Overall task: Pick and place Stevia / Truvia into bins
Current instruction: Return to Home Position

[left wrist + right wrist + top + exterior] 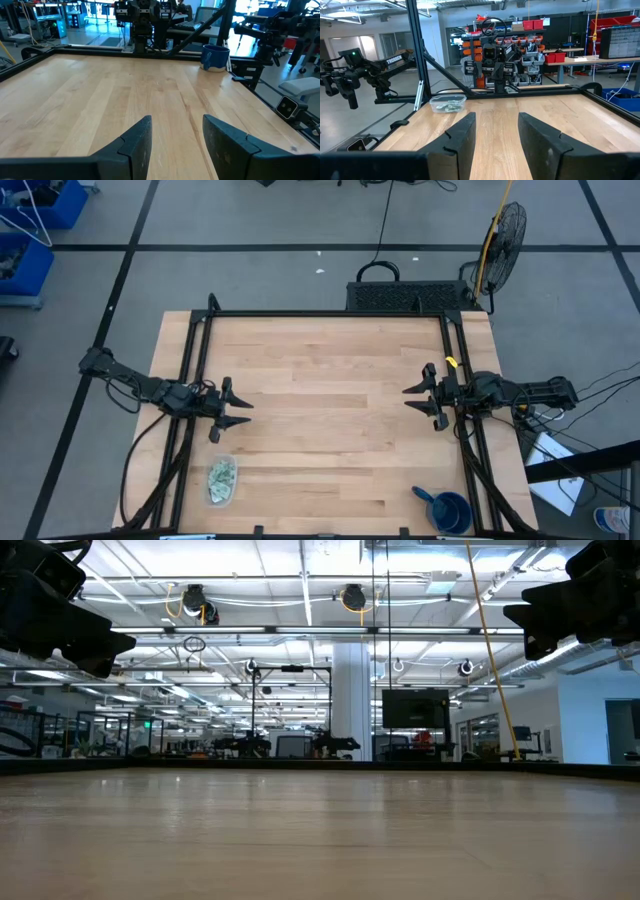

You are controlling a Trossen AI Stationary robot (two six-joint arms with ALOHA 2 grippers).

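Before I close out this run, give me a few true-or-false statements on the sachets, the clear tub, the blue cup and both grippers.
1. The pale green and white paper sachets lie inside the small clear plastic tub. True.
2. The left gripper is holding a sachet. False: its jaws stand open with nothing between them.
3. The dark blue round cup stands right beside the tub. False: the cup is at the corner on the right arm's side, and the tub is on the left arm's side.
4. The right gripper has open, empty jaws. True.
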